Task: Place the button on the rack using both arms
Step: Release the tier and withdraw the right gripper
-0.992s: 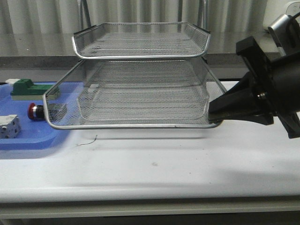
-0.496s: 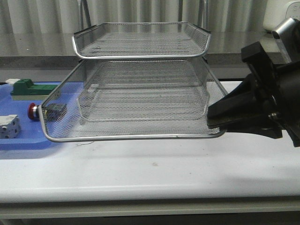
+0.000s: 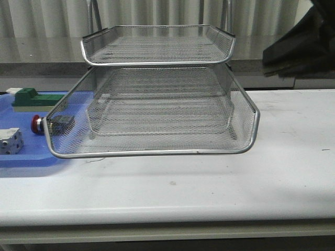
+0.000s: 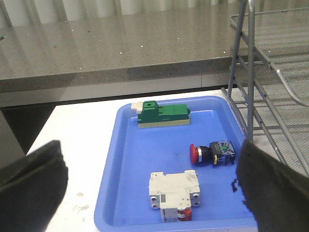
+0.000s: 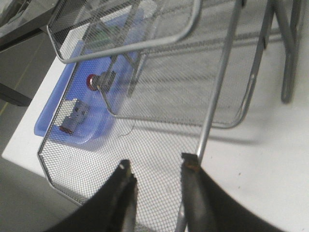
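The left gripper [image 4: 145, 193] hung over the blue tray [image 4: 126, 169], fingers spread wide; the button [image 4: 212, 152] lay on that tray between and beyond them. The right gripper [image 5: 155, 172] hovered to the right of the rack [image 3: 157, 117], fingers parted, holding nothing.

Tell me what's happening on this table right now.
A two-armed robot is working at a wire rack. The button lies in the blue tray, untouched. The rack's middle tier sticks out forward. The right hand hangs open to the right of that tier's edge; the left hand is open above the tray.
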`<state>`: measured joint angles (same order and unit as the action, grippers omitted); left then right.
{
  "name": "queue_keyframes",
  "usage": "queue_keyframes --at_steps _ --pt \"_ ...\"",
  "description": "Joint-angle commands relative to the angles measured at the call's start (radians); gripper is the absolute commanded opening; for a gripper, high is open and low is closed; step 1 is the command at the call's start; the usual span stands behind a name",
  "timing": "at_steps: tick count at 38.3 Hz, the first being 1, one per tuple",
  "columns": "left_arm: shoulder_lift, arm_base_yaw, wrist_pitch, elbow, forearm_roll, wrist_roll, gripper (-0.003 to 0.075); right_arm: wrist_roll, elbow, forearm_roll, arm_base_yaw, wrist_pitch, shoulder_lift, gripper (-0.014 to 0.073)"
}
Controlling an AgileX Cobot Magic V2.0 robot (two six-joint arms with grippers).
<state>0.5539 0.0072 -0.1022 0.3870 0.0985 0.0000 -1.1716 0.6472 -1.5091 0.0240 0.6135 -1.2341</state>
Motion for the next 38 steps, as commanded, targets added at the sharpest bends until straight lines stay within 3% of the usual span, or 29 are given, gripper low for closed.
queue_keyframes --at_steps 1,5,10,18,21,24,38 --pt "0.008 0.002 0.073 0.036 -0.009 0.000 0.0673 0.139 0.103 0.155 -0.006 -0.005 0.080 0.0045" --pt "0.008 0.002 0.073 0.036 -0.009 0.000 0.0673 0.280 0.163 0.366 -0.006 -0.017 0.133 -0.0064" --pt "0.008 0.002 0.073 0.036 -0.009 0.000 0.0673 0.461 0.173 0.675 -0.006 -0.060 0.222 -0.0059" --pt "0.008 0.002 0.073 0.036 -0.009 0.000 0.0673 0.918 0.168 1.226 -0.006 -0.063 0.373 -0.0059" --pt "0.008 0.002 0.073 0.036 -0.009 0.000 0.0673 1.030 0.144 1.372 -0.006 -0.087 0.438 -0.0059" --pt "0.008 0.002 0.073 0.036 -0.009 0.000 0.0673 1.055 0.109 1.419 -0.005 -0.109 0.499 -0.0059" --pt "0.008 0.002 0.073 0.036 -0.009 0.000 0.0673 1.055 -0.199 1.376 -0.005 -0.265 0.824 -0.0060"
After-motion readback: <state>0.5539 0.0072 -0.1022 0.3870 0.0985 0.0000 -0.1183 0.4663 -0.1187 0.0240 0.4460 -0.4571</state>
